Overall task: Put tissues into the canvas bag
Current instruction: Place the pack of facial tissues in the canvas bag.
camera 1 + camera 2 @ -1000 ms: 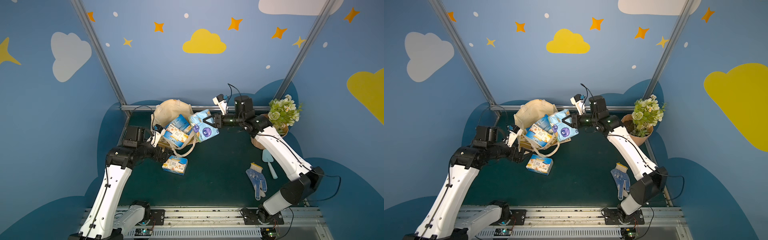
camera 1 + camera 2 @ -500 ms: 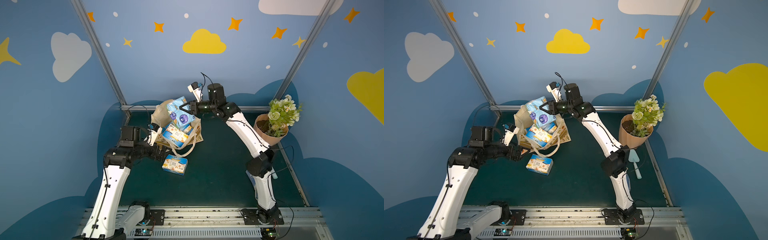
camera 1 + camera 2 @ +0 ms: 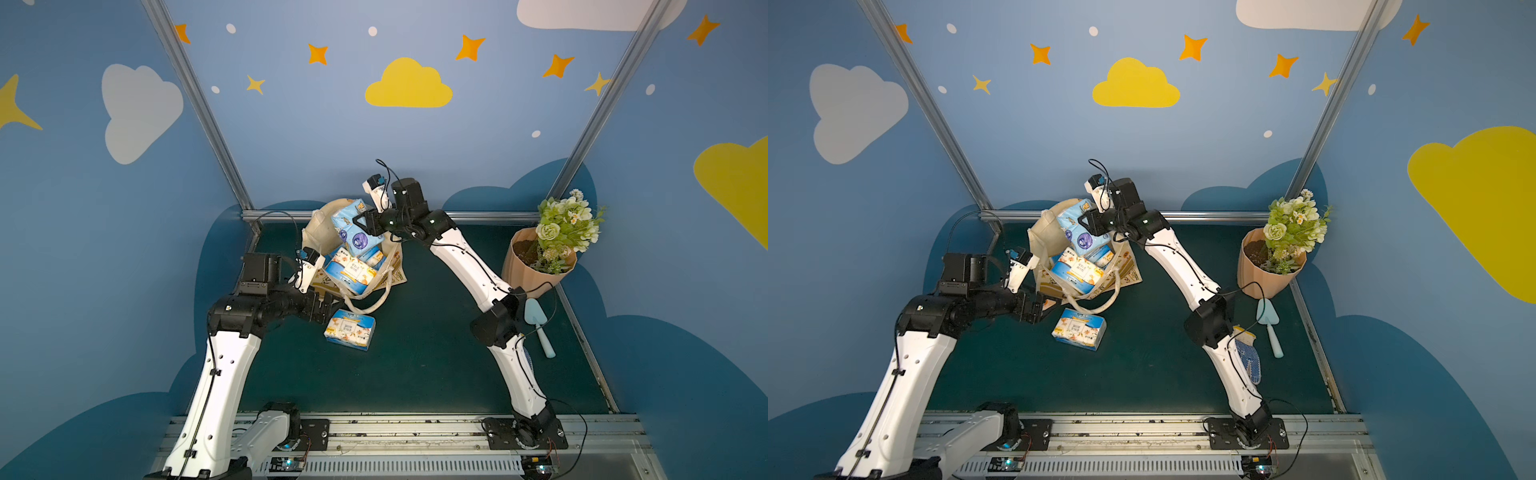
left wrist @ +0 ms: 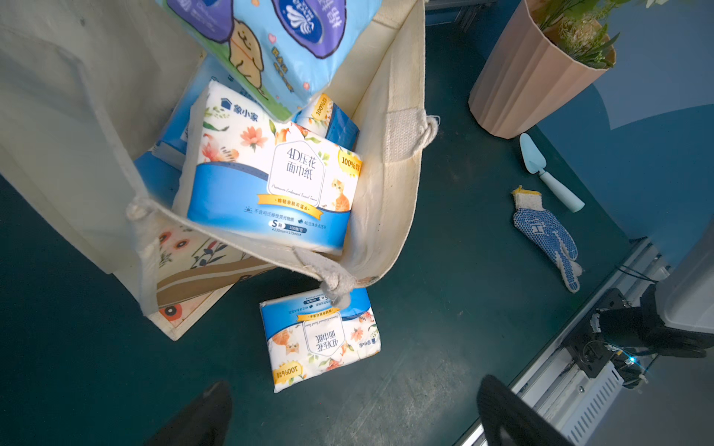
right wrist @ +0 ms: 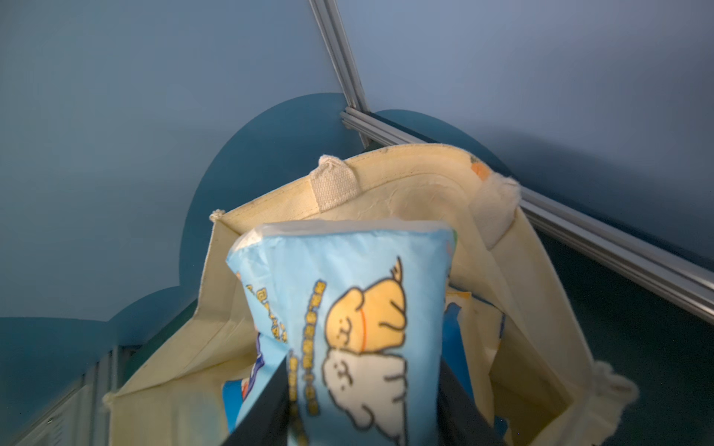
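Note:
The cream canvas bag point(image 3: 316, 232) point(image 3: 1043, 239) stands open at the back of the table with several tissues inside, a blue-and-white floral pack point(image 3: 351, 270) point(image 4: 270, 181) on top. My right gripper point(image 3: 362, 220) point(image 5: 363, 363) is starting to open on a pale blue tissue pack point(image 3: 356, 232) point(image 3: 1082, 233) point(image 5: 347, 289) with purple circles, held tilted in the bag's mouth point(image 5: 386, 166). Another floral pack point(image 3: 350, 329) point(image 3: 1079, 328) point(image 4: 320, 340) lies on the table in front of the bag. Beside that pack and the bag's front corner, my left gripper point(image 3: 328, 307) point(image 4: 355, 390) hangs open and holds nothing.
A peach flower pot point(image 3: 536, 266) with flowers stands at the back right. A pale blue trowel point(image 3: 538, 324) and a blue-dotted glove point(image 3: 1250, 359) point(image 4: 548, 235) lie in front of it. The bag's rope handle point(image 3: 374, 299) droops toward the loose pack. A metal rail point(image 3: 395, 428) runs along the front.
My right arm swung left with the pale blue pack, from beside the bag to over its mouth, then lowered it. The left arm has barely moved.

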### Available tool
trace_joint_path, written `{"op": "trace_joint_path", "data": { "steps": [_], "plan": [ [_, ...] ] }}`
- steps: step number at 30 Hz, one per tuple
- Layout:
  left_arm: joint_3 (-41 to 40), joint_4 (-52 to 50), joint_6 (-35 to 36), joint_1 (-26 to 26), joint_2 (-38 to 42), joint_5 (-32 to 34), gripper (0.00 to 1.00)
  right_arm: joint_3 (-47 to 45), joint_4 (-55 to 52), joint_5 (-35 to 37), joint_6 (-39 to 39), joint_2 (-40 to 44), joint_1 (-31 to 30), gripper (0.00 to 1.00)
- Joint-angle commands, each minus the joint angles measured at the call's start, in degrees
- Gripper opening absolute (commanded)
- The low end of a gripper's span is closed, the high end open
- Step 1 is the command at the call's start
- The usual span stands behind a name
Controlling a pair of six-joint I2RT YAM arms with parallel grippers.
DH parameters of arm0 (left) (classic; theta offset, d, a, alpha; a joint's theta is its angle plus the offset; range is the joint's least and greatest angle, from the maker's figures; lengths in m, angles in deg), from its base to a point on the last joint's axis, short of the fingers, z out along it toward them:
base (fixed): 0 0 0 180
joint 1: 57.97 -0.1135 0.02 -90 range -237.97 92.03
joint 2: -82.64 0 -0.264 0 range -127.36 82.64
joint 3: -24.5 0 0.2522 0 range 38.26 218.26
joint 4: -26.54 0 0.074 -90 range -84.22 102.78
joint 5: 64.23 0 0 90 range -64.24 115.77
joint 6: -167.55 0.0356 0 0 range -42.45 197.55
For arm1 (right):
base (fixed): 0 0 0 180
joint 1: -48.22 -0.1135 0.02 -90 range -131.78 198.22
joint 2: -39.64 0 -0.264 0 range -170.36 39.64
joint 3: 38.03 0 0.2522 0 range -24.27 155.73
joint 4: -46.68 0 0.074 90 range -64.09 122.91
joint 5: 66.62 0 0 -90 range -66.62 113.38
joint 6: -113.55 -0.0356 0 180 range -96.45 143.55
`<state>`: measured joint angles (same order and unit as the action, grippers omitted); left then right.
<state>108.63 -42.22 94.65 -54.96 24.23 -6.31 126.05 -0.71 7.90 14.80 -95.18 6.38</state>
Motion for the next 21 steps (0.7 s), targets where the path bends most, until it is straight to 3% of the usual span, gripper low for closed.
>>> {"op": "trace_joint_path", "data": {
  "steps": [1,5,10,15,21],
  "plan": [
    [-0.3,0.4,0.0,-0.2,-0.1,-0.8,1.0,2.6,0.3,11.3,6.4,-0.5,-1.7,0.51],
    [-0.3,0.5,-0.1,-0.2,-0.4,-1.1,1.0,3.3,0.1,17.3,9.0,-1.5,-2.4,0.64],
    [-0.5,0.6,-0.1,-0.2,-0.6,-1.0,1.0,4.8,-0.8,18.5,9.4,-2.2,-2.5,0.77],
    [0.3,0.1,-0.3,-0.2,-0.9,-0.2,1.0,5.8,1.0,18.3,9.9,-1.3,-2.7,0.8],
    [4.9,-3.4,0.3,-0.1,-1.3,6.6,1.0,7.7,0.4,19.9,10.6,2.4,-2.8,0.82]
  ]
}}
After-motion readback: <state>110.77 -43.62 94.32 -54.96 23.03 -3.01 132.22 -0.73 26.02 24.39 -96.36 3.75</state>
